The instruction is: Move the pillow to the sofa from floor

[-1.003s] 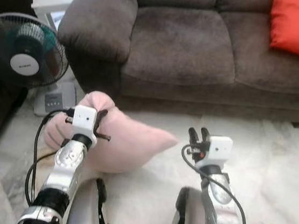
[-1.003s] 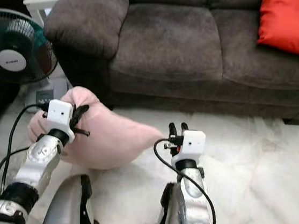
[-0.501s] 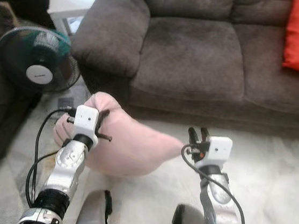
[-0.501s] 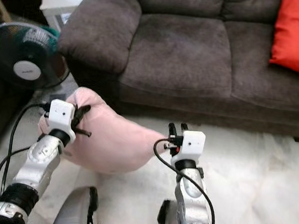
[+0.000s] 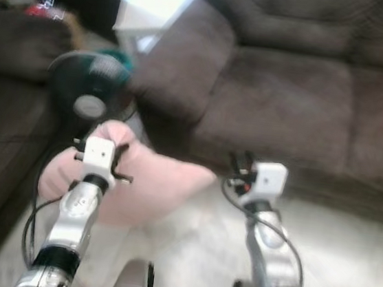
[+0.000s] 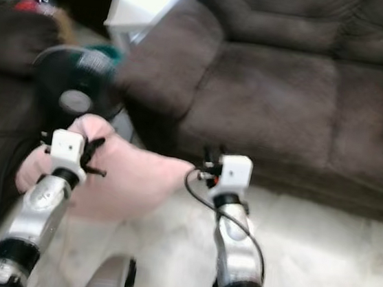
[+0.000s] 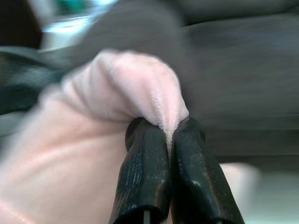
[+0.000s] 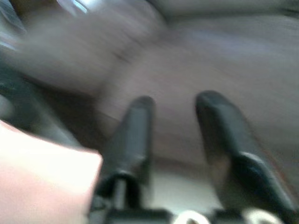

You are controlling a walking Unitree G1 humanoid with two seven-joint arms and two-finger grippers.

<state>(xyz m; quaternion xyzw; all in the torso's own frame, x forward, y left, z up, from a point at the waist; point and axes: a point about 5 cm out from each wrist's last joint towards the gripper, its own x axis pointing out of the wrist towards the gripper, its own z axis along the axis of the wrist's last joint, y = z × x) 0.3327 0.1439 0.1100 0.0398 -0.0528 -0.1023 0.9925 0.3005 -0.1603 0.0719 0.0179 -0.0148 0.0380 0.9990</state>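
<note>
The left gripper still pinches a fold of the soft pink fabric pillow, held off the pale floor before the dark brown plush sofa. The right gripper stays spread, empty. The camera has swung left: the black standing fan sits nearer centre.

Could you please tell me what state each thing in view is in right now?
Pink pillow: pinched at one corner, not yet on the sofa.
Left gripper: jaws shut on the pillow's fabric.
Right gripper: jaws open, holding nothing.
Brown sofa: near seat cushion bare.
Fan: standing beside the sofa arm; too blurred to tell if running.
</note>
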